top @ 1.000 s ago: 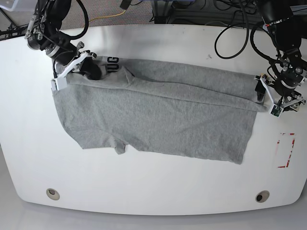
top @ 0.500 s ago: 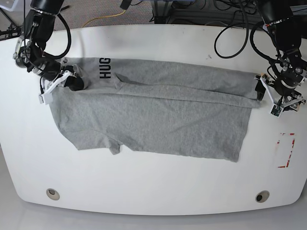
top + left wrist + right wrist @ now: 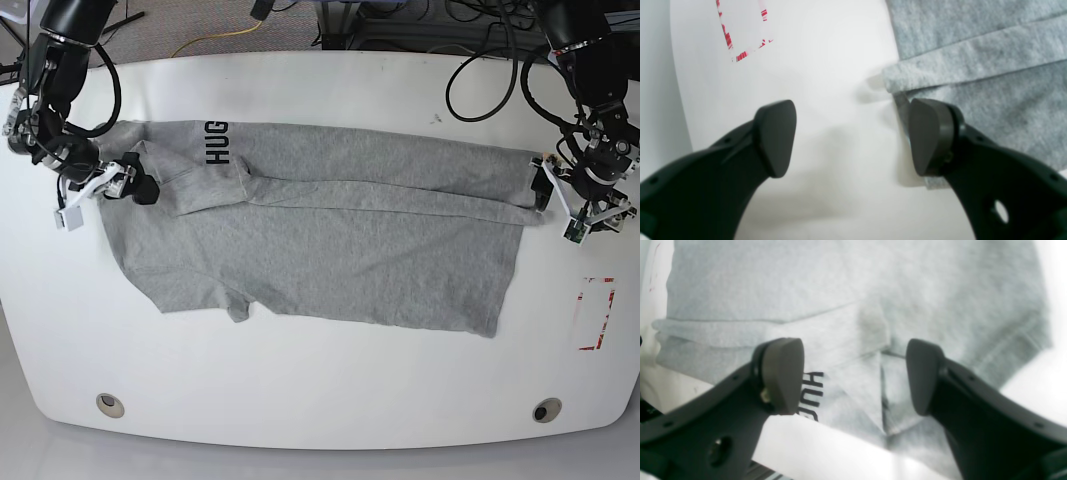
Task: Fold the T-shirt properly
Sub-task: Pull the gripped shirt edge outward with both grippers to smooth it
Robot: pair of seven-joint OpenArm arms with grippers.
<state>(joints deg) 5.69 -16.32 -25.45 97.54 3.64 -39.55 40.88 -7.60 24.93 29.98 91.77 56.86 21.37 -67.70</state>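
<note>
The T-shirt point(image 3: 330, 235) lies flat on the white counter point(image 3: 300, 400) with its long axis running across it from one arm to the other, its far long edge already turned over into a narrow band. The black letters point(image 3: 217, 142) sit at the end nearest the right pincer point(image 3: 95, 188). That pincer hangs over the shirt's sleeve end, its jaws spread wide and holding nothing; in its wrist view the lettered fold and the sleeve hem lie directly under the gap. At the opposite end the left pincer point(image 3: 575, 205) is also spread and empty, with one fingertip point(image 3: 928, 136) over the shirt's corner and the other over bare counter, so the folded band's tip point(image 3: 903, 78) lies just ahead of it. Each arm is thus nearest its own end (neither looks better placed). A red-marked rectangle point(image 3: 596, 313) beyond the shirt's left-pincer end is well apart from the cloth; nothing blocks either approach.
</note>
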